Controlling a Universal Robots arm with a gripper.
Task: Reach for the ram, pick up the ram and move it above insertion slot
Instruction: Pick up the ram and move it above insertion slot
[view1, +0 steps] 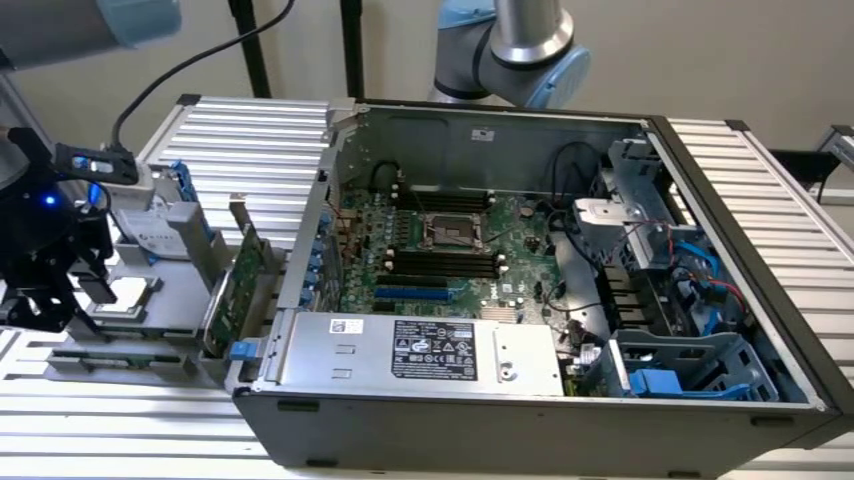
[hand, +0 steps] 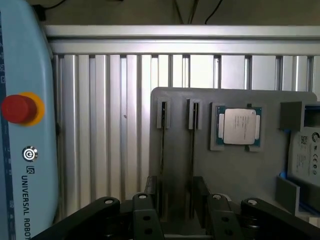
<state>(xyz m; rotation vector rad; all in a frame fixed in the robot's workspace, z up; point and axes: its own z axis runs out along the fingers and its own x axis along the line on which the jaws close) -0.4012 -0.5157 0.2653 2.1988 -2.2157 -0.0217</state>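
Note:
Two rams stand on edge in narrow slots of a grey fixture tray: one ram and a second stick beside it. In the exterior view the ram is a dark green strip at the tray's front. My gripper hovers over the tray, open, with black fingers on either side of the sticks and not touching them. In the exterior view the gripper hangs at the far left. The black memory slots lie on the motherboard inside the open computer case.
On the tray also sit a CPU, a drive and an upright green expansion card. A light blue Universal Robots unit with a red button lies beside the tray. The case's power supply and walls border the motherboard.

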